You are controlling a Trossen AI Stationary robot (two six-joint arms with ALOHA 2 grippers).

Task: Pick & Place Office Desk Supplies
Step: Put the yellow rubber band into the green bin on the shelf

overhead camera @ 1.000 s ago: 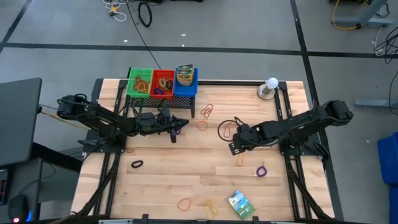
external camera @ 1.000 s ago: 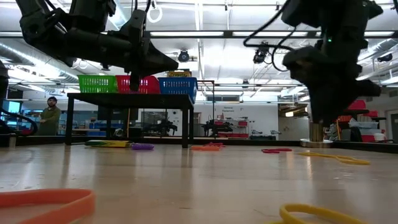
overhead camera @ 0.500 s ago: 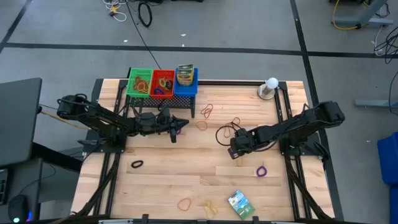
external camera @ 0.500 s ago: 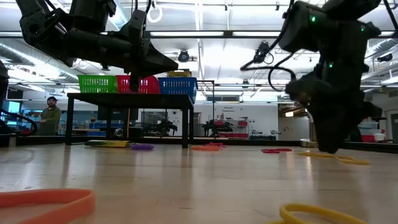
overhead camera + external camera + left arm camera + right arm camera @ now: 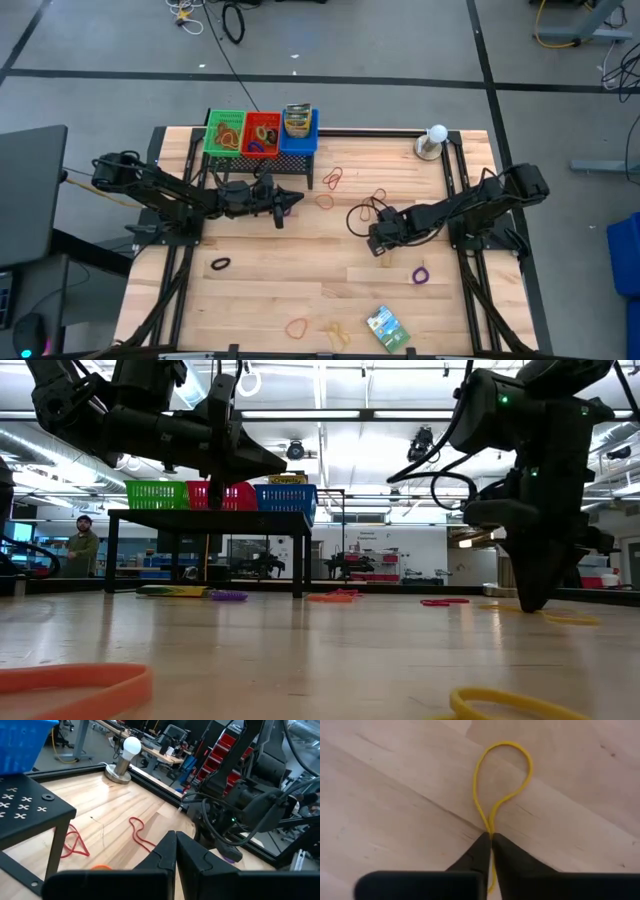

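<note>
My right gripper [image 5: 491, 840] points down at the table's right middle [image 5: 378, 246], shut on a thin yellow rubber band [image 5: 502, 775] that lies flat on the wood. In the low view its fingertips [image 5: 530, 600] reach the tabletop, with the band [image 5: 548, 616] beside them. My left gripper [image 5: 175, 845] is shut and empty, held level above the table beside the black rack [image 5: 258, 162]. A green basket [image 5: 224, 132], a red one [image 5: 262, 132] and a blue one [image 5: 298, 130] stand on the rack with supplies in them. My right gripper pinches the yellow band between its two fingertips at the narrow waist [image 5: 490, 830] where the two strands run together. The fingers come from above, pointing down. The band's loop [image 5: 505, 750] lies flat on the table beyond the fingertips.
Loose bands lie about: red ones [image 5: 332, 178], a purple one [image 5: 420, 274], a black one [image 5: 220, 264], an orange one [image 5: 295, 326]. A green packet [image 5: 385, 325] lies near the front edge. A white ball on a round base [image 5: 434, 140] stands far right.
My right gripper has sunk straight down to the tabletop, and its fingers have drawn together on the yellow band. The band still lies on the table.
</note>
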